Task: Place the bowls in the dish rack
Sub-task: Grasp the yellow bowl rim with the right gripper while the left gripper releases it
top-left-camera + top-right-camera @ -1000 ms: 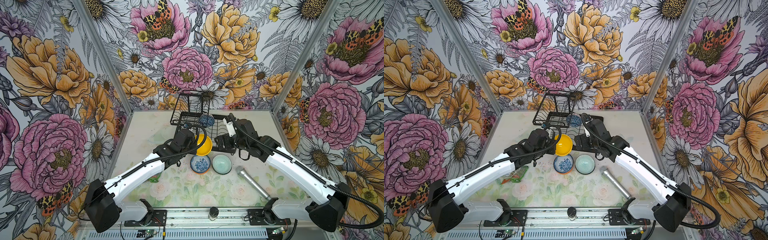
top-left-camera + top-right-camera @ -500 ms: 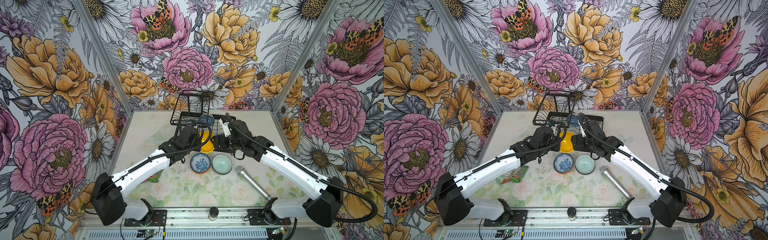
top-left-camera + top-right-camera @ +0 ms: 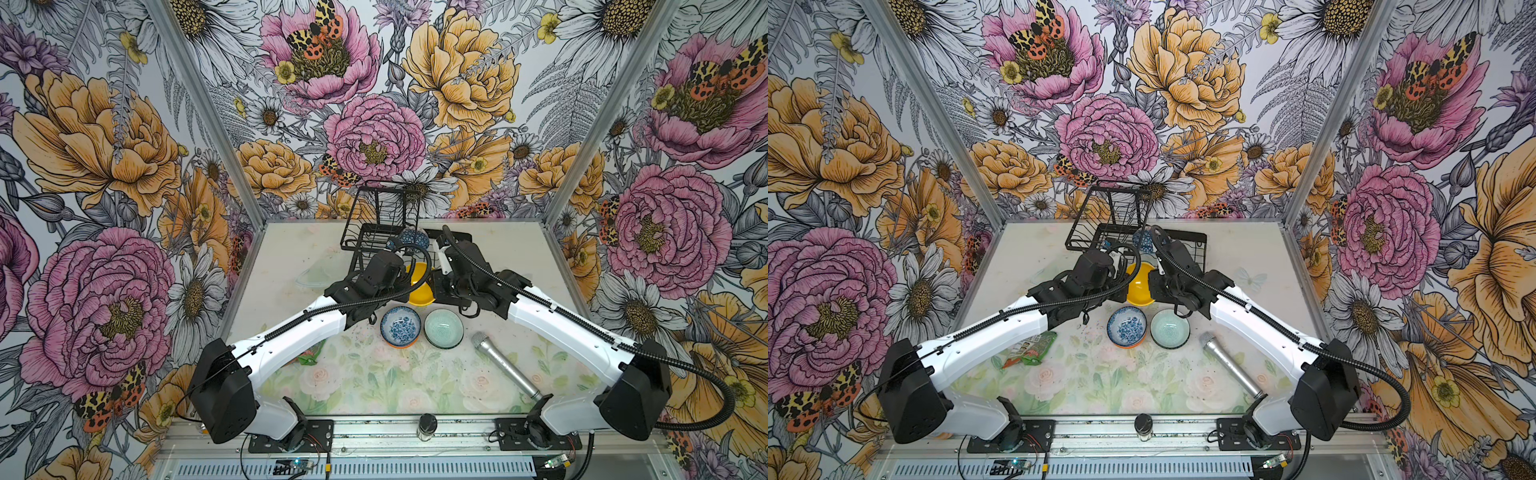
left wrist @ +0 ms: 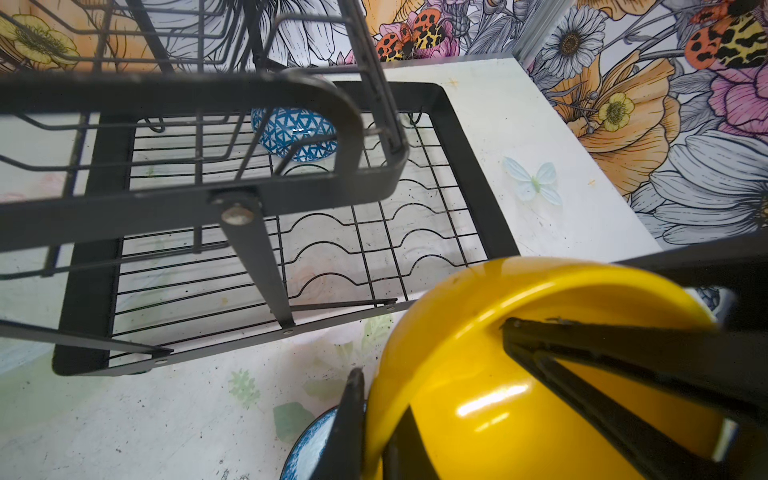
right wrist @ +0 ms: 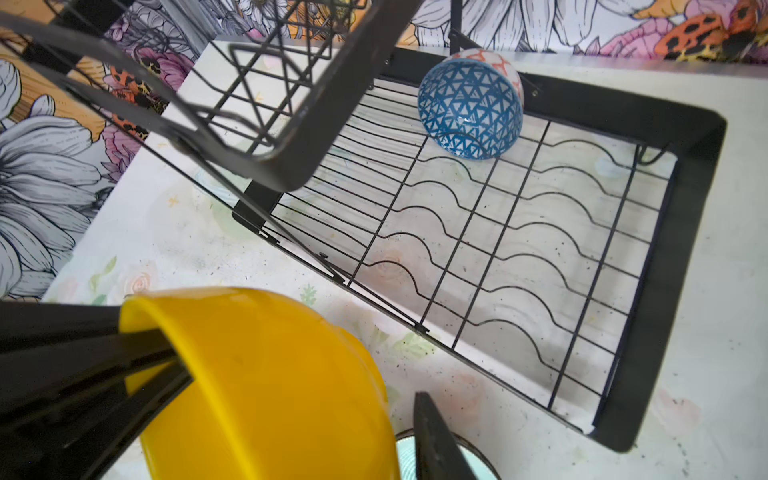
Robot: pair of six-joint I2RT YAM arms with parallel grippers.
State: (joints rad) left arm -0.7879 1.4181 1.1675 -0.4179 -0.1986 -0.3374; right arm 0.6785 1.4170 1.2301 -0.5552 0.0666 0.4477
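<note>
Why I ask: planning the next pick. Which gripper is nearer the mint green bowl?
Right. The right gripper, gripping the yellow bowl, hangs behind the mint green bowl; the left gripper holds the yellow bowl's other side, farther left.

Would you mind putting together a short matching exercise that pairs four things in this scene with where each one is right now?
Things:
1. yellow bowl
2. blue geometric bowl
3. mint green bowl
4. microphone

Places:
A. lying flat on the table
B. upright beside the floral bowl
C. tipped on edge in the dish rack
D. gripped and tilted, off the table

Pairs: 1-D, 2-C, 3-B, 4-A.
</note>
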